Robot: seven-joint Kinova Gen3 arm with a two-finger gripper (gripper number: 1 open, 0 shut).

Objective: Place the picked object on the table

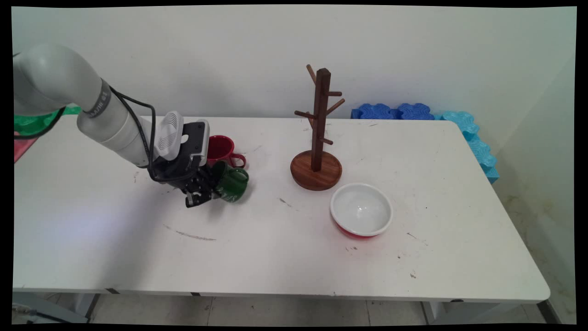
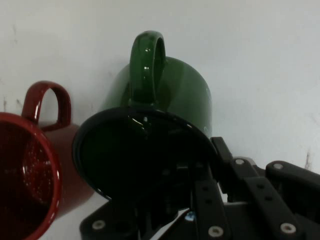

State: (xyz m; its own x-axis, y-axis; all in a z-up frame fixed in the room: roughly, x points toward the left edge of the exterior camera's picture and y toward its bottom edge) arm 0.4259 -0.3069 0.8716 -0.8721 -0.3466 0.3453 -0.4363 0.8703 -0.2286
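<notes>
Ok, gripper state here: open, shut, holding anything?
Gripper: shut on the green mug, pinching its rim, with the mug tipped; the red mug stands right behind it.

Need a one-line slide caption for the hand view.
Gripper shut on the rim of a tilted green mug, handle facing the camera, with a red mug beside it.

Gripper [image 1: 202, 195] low over table [image 1: 275, 257], left of centre, at tilted mug [image 1: 232, 184]; mug rim toward gripper, one of the fingers [image 2: 200, 200] inside the mouth. Second mug [image 1: 221, 149] upright just behind tilted one, toward far edge. Mug tree [image 1: 318, 151] right of both mugs, mid-table. Bowl [image 1: 361, 210] just before tree, slightly right, toward near edge. Foam blocks [image 1: 395, 111] beyond far right corner.
</notes>
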